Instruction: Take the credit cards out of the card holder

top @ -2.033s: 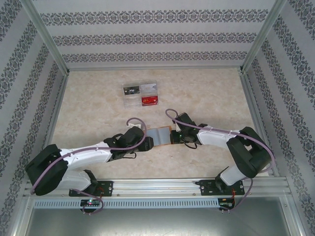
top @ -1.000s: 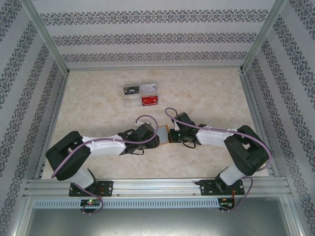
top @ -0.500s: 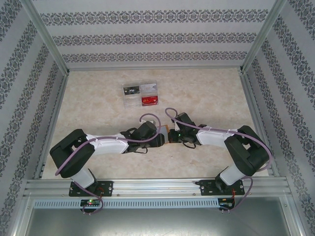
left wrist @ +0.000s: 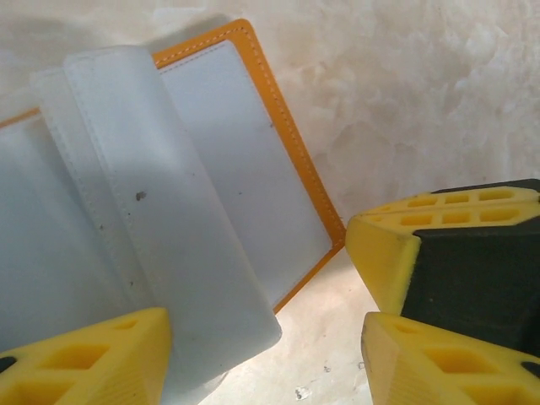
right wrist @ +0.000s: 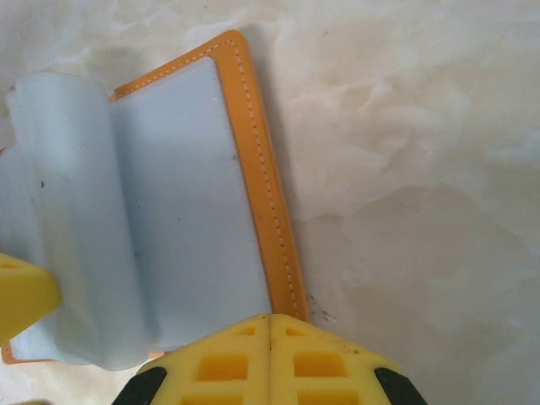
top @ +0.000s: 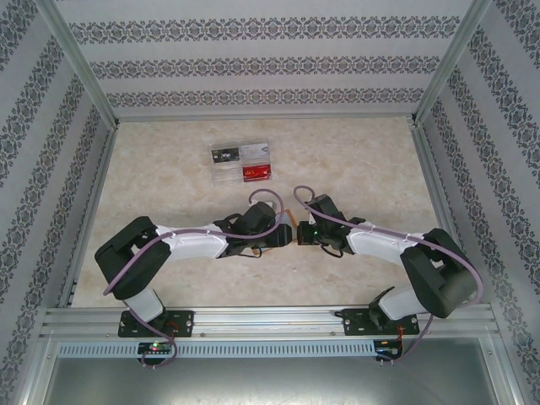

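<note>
The card holder (left wrist: pixel 211 169) lies open on the table, orange-rimmed with grey-blue pockets, one pocket flap (right wrist: pixel 76 219) curling up. In the top view just a sliver of the card holder (top: pixel 289 229) shows between the two grippers. My left gripper (left wrist: pixel 266 363) is open low over its edge, the loose flap lying beside the left finger (left wrist: pixel 84 354). My right gripper (right wrist: pixel 270 337) is shut, its tips over the holder's orange border (right wrist: pixel 278 236). Several credit cards (top: pixel 242 162) lie in a clear plastic case on the table farther back. No card shows in the pockets.
The marble-look tabletop (top: pixel 363 160) is walled by patterned panels with metal posts on three sides. The two grippers (top: pixel 287 234) nearly touch at the table's middle. The right gripper's yellow fingers (left wrist: pixel 422 245) sit close beside my left gripper's right finger.
The left arm has swung right and reached over the open card holder, now covering most of it. The right arm shifted slightly, its gripper staying shut at the holder's edge.
</note>
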### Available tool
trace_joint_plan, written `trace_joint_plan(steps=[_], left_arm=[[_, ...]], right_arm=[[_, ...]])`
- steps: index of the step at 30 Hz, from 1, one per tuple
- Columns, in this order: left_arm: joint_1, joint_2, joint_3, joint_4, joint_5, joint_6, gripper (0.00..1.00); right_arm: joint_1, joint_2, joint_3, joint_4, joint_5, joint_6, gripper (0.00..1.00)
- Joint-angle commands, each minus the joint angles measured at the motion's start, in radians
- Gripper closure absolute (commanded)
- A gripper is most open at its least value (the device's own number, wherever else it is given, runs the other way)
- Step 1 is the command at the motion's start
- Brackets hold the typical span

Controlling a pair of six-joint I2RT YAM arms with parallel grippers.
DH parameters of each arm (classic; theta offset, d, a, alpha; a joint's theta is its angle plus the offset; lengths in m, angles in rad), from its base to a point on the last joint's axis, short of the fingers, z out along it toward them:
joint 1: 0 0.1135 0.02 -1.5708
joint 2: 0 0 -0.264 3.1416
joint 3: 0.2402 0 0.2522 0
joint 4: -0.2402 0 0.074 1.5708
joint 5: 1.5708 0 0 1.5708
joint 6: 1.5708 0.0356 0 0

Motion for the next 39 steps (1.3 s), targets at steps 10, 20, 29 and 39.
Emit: trace_joint_plan(steps=[10, 20, 29, 39], left_arm=[[-0.016, -0.075, -0.013, -0.017, -0.033, 0.031, 0.37], [-0.014, -0.222, -0.146, -0.131, -0.159, -0.018, 0.34], [0.007, -0.32, -0.245, -0.161, -0.207, -0.044, 0.33], [0.021, -0.242, -0.224, -0.097, -0.17, -0.027, 0.34]], right_arm=[[-0.029, 0.086, 0.018, 0.002, -0.034, 0.005, 1.0], [0.031, 0.092, 0.001, 0.021, -0.054, 0.025, 1.0], [0.083, 0.106, 0.016, 0.021, -0.042, 0.031, 1.0], [0.087, 0.122, 0.026, 0.018, -0.043, 0.029, 1.0]])
